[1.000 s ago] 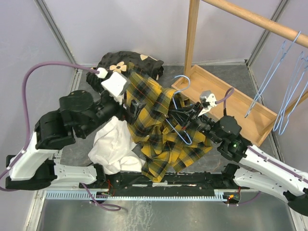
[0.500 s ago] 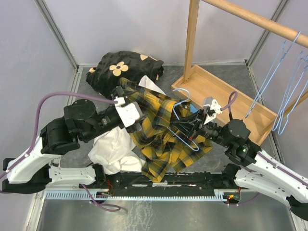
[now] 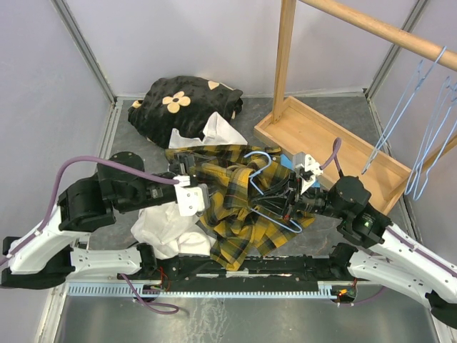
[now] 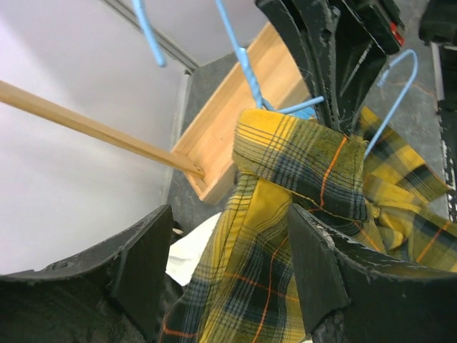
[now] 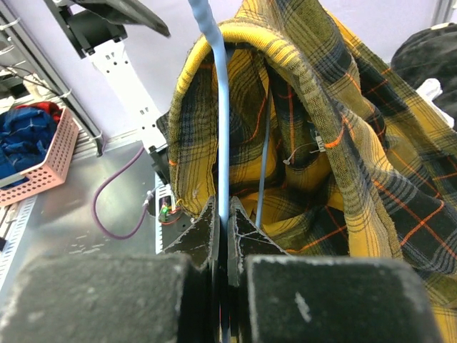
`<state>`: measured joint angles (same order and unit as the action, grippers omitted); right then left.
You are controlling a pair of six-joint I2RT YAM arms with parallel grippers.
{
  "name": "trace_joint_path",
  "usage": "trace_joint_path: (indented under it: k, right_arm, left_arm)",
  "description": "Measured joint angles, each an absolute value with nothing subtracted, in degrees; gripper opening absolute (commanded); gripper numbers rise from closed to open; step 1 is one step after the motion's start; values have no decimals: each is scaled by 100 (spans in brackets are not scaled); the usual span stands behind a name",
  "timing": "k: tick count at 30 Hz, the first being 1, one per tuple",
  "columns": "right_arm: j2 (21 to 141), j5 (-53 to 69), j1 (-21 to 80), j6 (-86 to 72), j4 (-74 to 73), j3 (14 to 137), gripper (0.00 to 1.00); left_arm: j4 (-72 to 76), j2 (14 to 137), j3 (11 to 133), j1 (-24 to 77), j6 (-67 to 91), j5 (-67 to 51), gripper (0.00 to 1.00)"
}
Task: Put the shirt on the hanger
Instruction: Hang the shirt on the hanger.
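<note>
The yellow-and-black plaid shirt [image 3: 232, 214] lies bunched in the middle of the table between the arms. A pale-blue wire hanger [image 3: 265, 204] lies on and partly inside it, with the hook [image 3: 257, 157] pointing away from me. My right gripper [image 3: 291, 202] is shut on the hanger wire [image 5: 223, 128]. The shirt [image 5: 314, 143] is draped over the hanger end. My left gripper [image 3: 198, 196] is at the shirt's left side. Its jaws stand wide apart with shirt fabric [image 4: 278, 186] hanging between the fingers [image 4: 146, 264]. The hanger [image 4: 250, 71] shows beyond.
A white garment [image 3: 166, 230] lies at the near left. A black cloth with cream flowers [image 3: 187, 100] lies at the back. The wooden rack base [image 3: 335, 139], post [image 3: 285, 50] and rail [image 3: 378, 28] stand at the right. Spare hangers [image 3: 428, 121] hang there.
My left gripper has moved from near the black cloth toward me along the shirt's left side. The shirt has spread wider over the hanger. The hanger has shifted left and lower.
</note>
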<state>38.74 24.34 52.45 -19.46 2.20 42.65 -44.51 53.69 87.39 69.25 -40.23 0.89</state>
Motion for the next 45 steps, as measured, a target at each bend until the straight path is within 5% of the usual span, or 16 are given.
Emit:
trace_joint_path:
  k: [10,17,26,35,37,39,45]
  right_arm:
    - [3918,2860,5245,-1927,10,4381,0]
    - [4001,3144,5245,-1907,-143,4493,0]
    - [4060,3225,5242,-1874,-272,4635,0]
    - [4091,2764,5236,-1761,-696,4869,30]
    - [4018,2536,5238,-1708,-917,4945,50]
    - [3874,2235,5238,-1603,-1284,5057,59]
    - [3437,1140,5238,-1468,-2480,5507,61]
  left_arm:
    - [-5098,5787,8735,6925,-4036,-64,62]
    - [-5186,5784,8731,6925,-4034,-62,47]
    - [-5264,5822,8726,6925,-4032,-60,3]
    - [-5363,5680,8486,6925,-3905,-51,3]
    - [-5380,5568,8348,6925,-3870,-34,3]
    - [-5393,5374,8176,6925,-3804,-14,3]
    - [-5389,4644,7784,6925,-3594,-5,3]
